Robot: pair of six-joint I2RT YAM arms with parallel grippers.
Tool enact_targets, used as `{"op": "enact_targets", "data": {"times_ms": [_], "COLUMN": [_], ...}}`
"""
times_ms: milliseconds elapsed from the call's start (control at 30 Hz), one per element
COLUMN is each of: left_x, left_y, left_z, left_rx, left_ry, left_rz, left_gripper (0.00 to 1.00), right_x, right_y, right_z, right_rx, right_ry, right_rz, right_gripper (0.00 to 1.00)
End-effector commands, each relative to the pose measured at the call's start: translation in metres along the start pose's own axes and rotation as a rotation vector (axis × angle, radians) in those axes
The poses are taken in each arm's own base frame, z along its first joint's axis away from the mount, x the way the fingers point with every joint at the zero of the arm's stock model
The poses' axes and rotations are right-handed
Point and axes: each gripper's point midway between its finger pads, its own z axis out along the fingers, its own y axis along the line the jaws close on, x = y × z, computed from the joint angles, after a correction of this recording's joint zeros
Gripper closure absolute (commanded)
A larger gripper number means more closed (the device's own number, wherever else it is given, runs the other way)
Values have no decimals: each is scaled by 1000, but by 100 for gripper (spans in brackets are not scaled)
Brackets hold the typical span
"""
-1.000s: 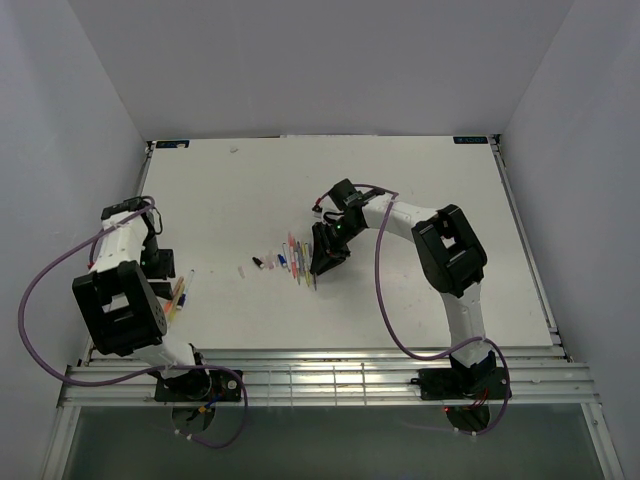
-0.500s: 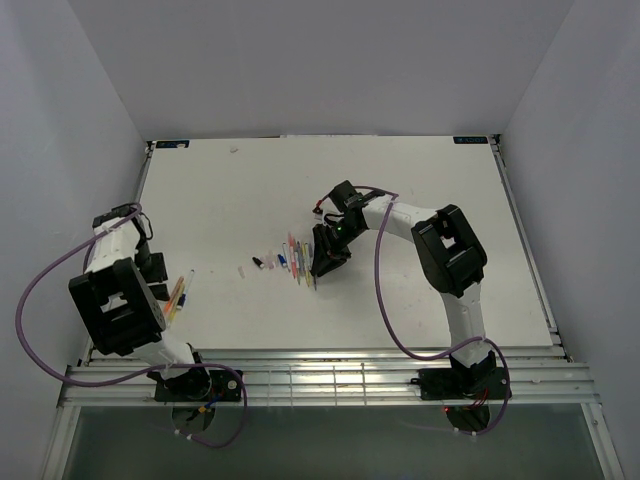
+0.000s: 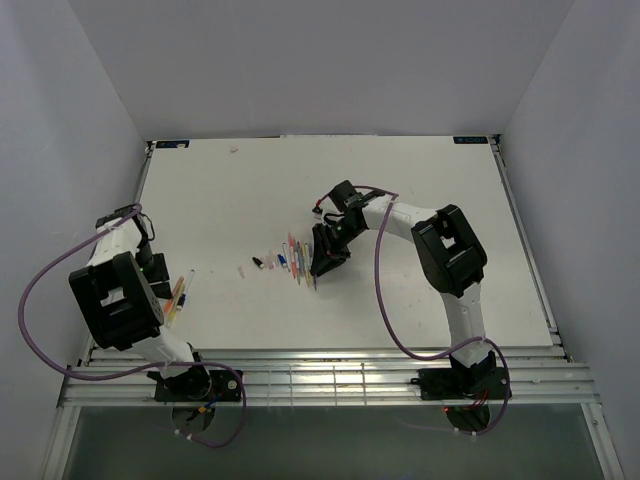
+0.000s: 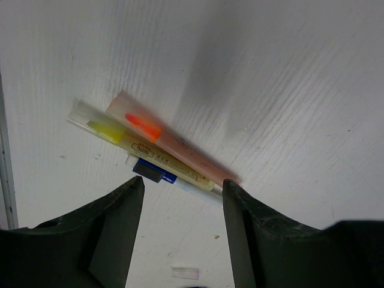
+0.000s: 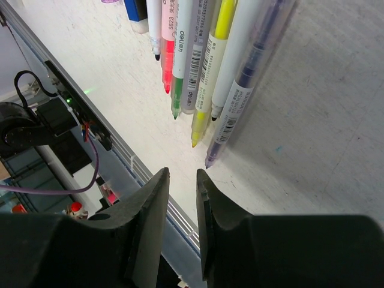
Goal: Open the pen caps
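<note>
Three capped pens lie together on the white table point(image 4: 288, 72): an orange highlighter point(image 4: 180, 144), a yellow one point(image 4: 156, 157) and a blue-white pen point(image 4: 157, 174). My left gripper point(image 4: 182, 187) hangs open just short of them, holding nothing, and a small pale pen cap point(image 4: 185, 273) lies on the table between its fingers. Mid-table a row of uncapped pens point(image 5: 198, 66) shows its bare tips, among them the yellow pen point(image 5: 219, 60) and the purple pen point(image 5: 252, 78). My right gripper point(image 5: 182, 180) sits just past those tips, its jaws a narrow gap apart and empty. Loose pen caps point(image 3: 268, 262) lie left of the row.
The table's metal front rail point(image 5: 90, 114) runs close beyond the right gripper's fingertips. The left edge strip point(image 4: 6, 156) of the table lies beside the capped pens. White walls close in the table on three sides.
The left arm has drawn back toward the table's left edge and its jaws have narrowed a little. The right arm has barely moved.
</note>
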Motion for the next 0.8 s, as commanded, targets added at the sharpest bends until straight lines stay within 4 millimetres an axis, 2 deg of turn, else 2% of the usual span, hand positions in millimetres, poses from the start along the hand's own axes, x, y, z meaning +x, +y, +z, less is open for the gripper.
{"op": "enact_targets", "data": {"times_ms": [0,433,767], "left_x": [2,2,2], "left_y": [-7,-13,-6], "left_z": [3,15,26], "left_rx": [-6,29,14], "left_ry": [18,2,-9], "left_rz": [-179,-203,-210], "left_gripper": [35,40,40], "right_x": [2,1,3], "right_y": [3,-3,-7], "right_z": [1,3,4], "right_rx": [-19,-15,-15], "right_ry": [7,10,13], "right_rz": [-23,-7,0], "right_gripper": [69,69,70]}}
